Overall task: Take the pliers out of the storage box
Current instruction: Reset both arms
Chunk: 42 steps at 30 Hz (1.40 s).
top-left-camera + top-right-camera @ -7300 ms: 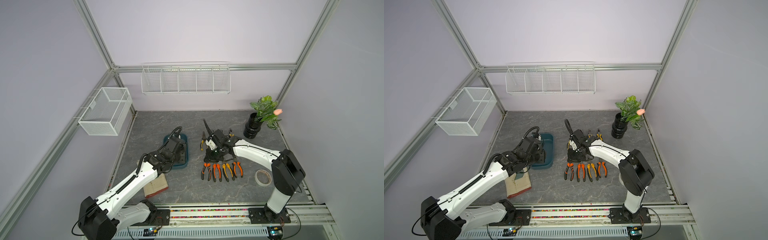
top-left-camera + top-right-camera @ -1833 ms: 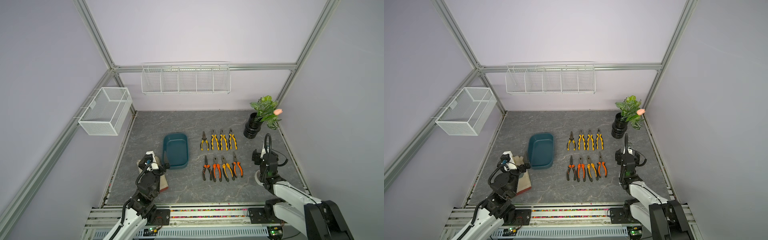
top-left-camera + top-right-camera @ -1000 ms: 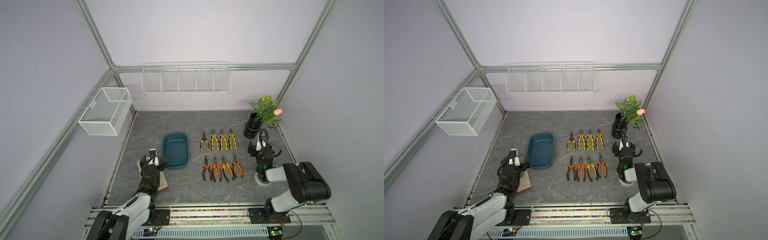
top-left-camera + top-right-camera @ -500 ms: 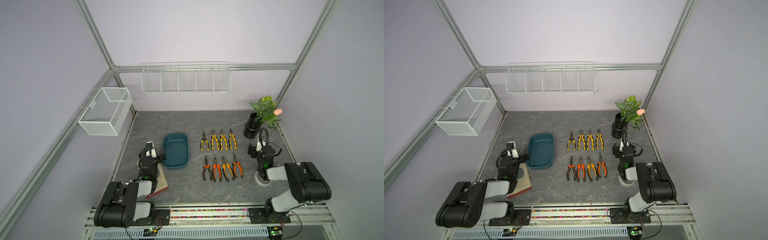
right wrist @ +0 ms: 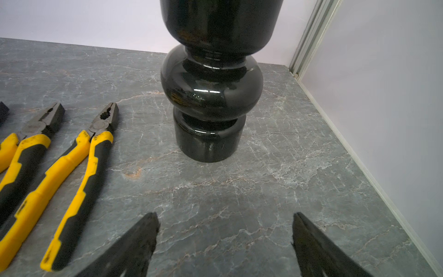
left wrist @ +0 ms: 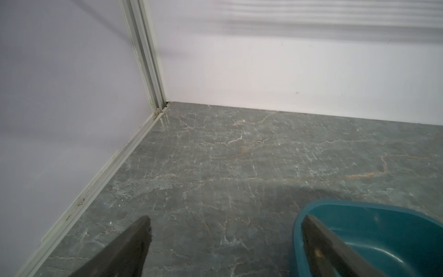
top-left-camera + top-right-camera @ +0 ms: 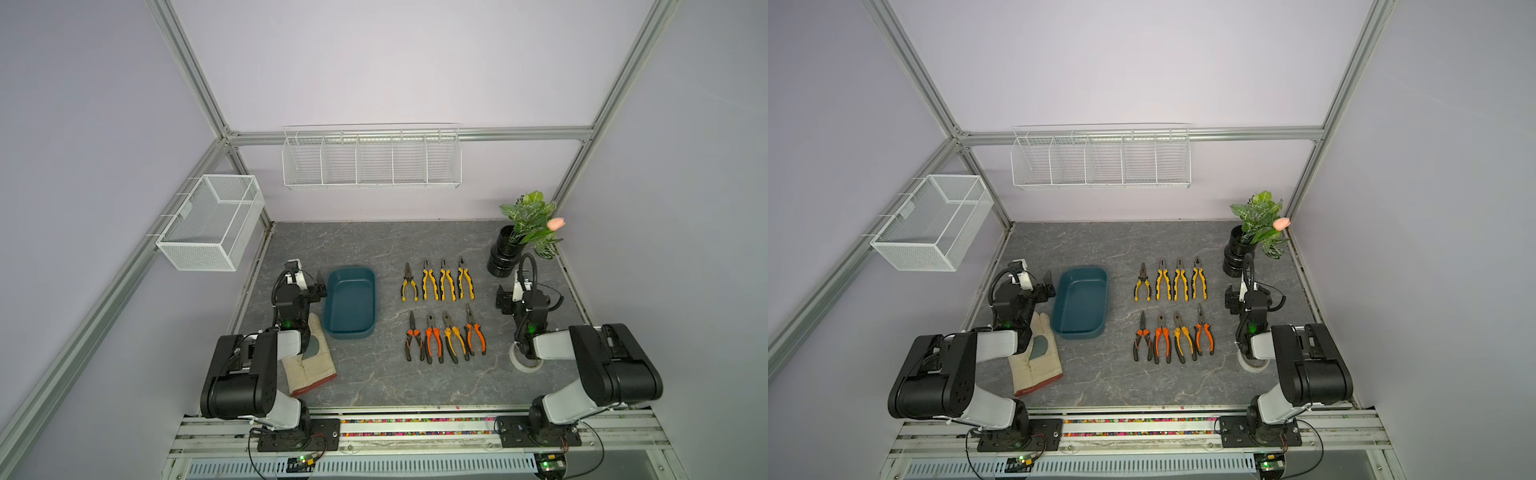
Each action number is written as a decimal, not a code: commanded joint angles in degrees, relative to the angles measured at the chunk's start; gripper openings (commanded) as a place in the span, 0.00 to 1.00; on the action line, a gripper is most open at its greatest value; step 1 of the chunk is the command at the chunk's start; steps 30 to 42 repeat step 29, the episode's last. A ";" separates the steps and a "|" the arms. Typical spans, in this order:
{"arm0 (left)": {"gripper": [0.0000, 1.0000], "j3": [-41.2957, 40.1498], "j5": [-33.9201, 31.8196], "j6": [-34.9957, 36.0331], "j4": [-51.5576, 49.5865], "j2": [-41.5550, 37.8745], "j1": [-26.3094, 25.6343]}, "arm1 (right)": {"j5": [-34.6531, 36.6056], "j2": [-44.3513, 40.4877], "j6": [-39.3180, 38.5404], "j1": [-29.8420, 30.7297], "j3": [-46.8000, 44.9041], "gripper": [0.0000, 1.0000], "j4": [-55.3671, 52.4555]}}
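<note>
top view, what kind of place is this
Probably a robot test cell: an aluminium frame with blank walls, left arm and right arm on a rail, pliers in neat rows.

Pliers (image 7: 1163, 285) in two rows, storage box (image 7: 1077, 333) alongside

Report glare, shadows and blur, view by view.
Right wrist view: white glare streaks on the glossy black bulbous vase; right gripper tips soft. Left wrist view: banded shadows across the pale wall, a dark shadow on the grey marbled table beside the dark teal plastic tub. Both top views: even light, sharp.
</note>
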 commanded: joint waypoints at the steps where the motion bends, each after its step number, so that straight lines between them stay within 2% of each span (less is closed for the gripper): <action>1: 0.99 -0.01 2.14 -0.09 -4.05 -0.10 0.03 | -0.49 -1.09 0.63 -0.31 0.66 0.89 -0.18; 17: 0.99 0.46 2.11 0.01 -5.14 -0.23 0.09 | -0.66 -1.08 0.63 -0.38 0.81 0.89 -0.44; 21: 0.99 0.45 2.12 0.06 -5.07 -0.23 0.09 | -4.87 -1.17 1.90 -2.57 2.33 0.89 -3.77; 42: 0.99 0.45 2.11 0.05 -5.16 -0.17 0.07 | -4.86 -1.36 1.85 -2.60 1.82 0.89 -2.74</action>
